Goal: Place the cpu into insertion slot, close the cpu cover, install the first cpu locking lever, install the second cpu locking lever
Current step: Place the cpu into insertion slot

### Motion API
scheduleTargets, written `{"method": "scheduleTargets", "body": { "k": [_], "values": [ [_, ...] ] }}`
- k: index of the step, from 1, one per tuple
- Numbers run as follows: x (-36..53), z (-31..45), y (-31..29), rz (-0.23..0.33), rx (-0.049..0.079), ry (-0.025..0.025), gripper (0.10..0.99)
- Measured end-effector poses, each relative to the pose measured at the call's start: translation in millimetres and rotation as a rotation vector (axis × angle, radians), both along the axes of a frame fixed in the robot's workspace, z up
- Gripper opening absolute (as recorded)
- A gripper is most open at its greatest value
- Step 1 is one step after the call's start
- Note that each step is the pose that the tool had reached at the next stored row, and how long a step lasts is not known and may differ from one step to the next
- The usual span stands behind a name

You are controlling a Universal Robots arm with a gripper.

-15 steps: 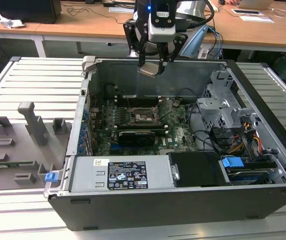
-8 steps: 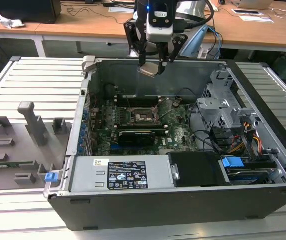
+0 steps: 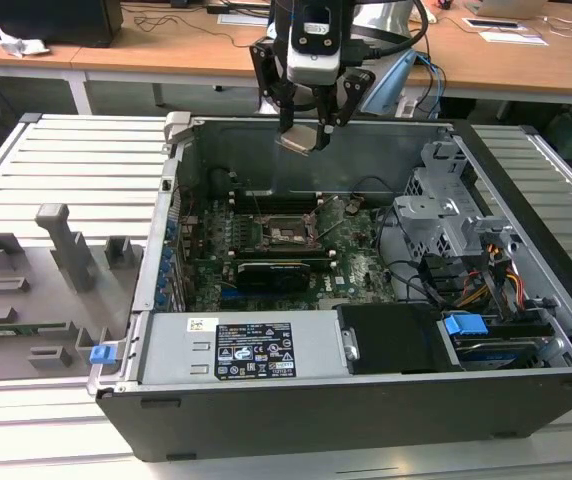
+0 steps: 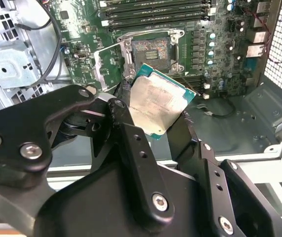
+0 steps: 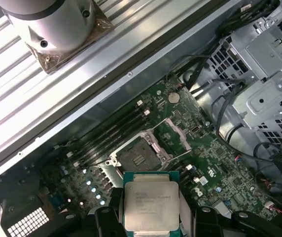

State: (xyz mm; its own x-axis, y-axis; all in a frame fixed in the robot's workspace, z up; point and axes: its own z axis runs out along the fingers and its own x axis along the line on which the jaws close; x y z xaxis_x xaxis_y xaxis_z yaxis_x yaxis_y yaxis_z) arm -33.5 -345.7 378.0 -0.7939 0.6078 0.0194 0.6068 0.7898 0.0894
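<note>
The cpu [image 3: 301, 139] is a small square chip with a silver top and green edge, and my gripper [image 3: 311, 128] is shut on it, high above the open computer case. In both wrist views the cpu [image 4: 158, 104] [image 5: 151, 203] sits between the black fingers [image 4: 126, 123]. Below it on the green motherboard lies the insertion slot [image 3: 287, 233] [image 4: 149, 49] [image 5: 137, 156], dark, square and bare. The cpu cover [image 4: 106, 64] [image 5: 176, 134] stands swung up beside the slot.
A long black expansion card [image 3: 271, 270] lies just in front of the slot, with memory slots [image 4: 156, 12] behind it. A metal drive cage [image 3: 446, 215] with cables fills the case on the exterior view's right. A power supply [image 3: 256, 350] is at the front. A grey fixture plate [image 3: 46, 270] is outside, on the left.
</note>
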Motion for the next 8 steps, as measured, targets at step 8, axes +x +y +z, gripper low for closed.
{"method": "scheduleTargets", "body": {
  "k": [8],
  "values": [
    [0.0, -1.6, 0.0, -0.113, 0.000, -0.0001, 0.537]
  ]
}}
